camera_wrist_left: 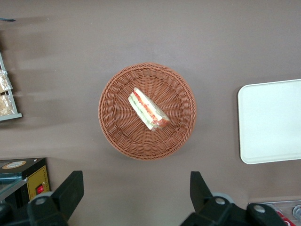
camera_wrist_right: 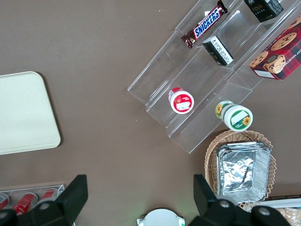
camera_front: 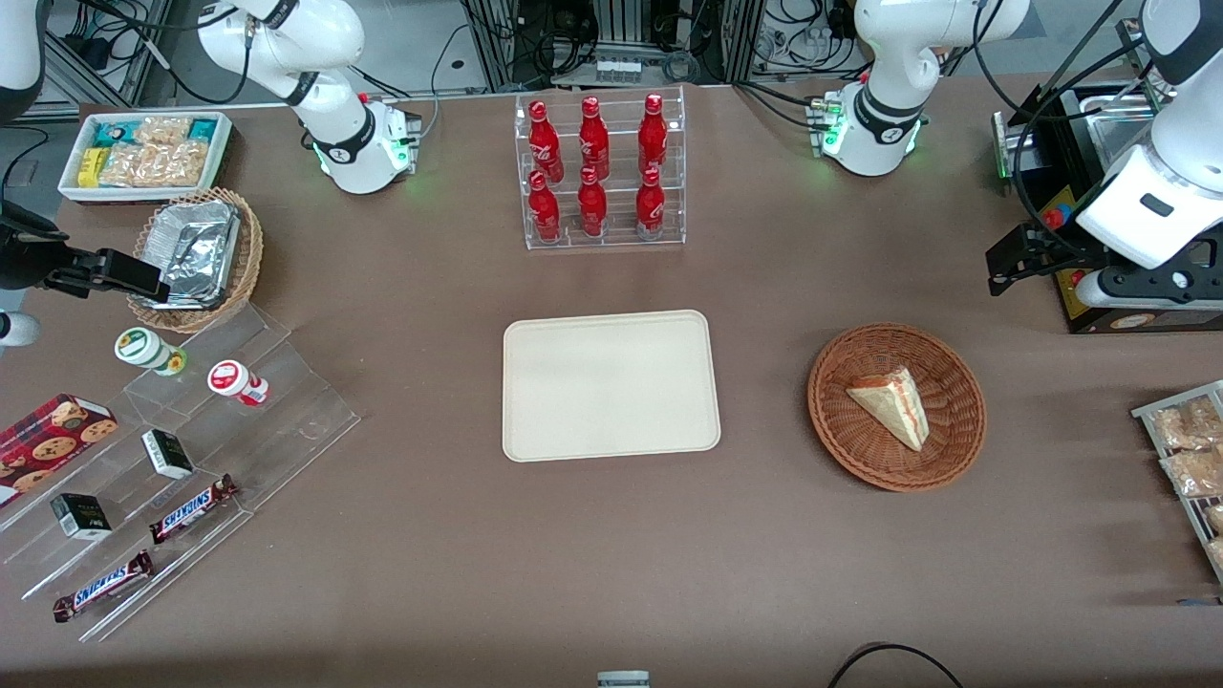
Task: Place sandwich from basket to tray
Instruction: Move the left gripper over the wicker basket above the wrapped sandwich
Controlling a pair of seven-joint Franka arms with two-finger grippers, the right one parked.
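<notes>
The sandwich (camera_front: 893,403) is a white bread wedge with red, yellow and green filling, lying in the round reddish-brown basket (camera_front: 831,420). The cream-beige tray (camera_front: 611,385) lies flat beside the basket, toward the parked arm's end, and holds nothing. My left gripper (camera_front: 998,272) hangs above the table, farther from the front camera than the basket and toward the working arm's end. In the left wrist view the gripper (camera_wrist_left: 135,181) is open and empty, apart from the basket (camera_wrist_left: 113,127), the sandwich (camera_wrist_left: 148,109) and the tray (camera_wrist_left: 270,122).
A clear rack of red bottles (camera_front: 600,172) stands farther from the front camera than the tray. A black box (camera_front: 1137,320) sits under my arm. A rack of snack bags (camera_front: 1190,459) is at the working arm's end. A stepped acrylic display (camera_front: 182,459) and a tan foil-container basket (camera_front: 196,248) are at the parked arm's end.
</notes>
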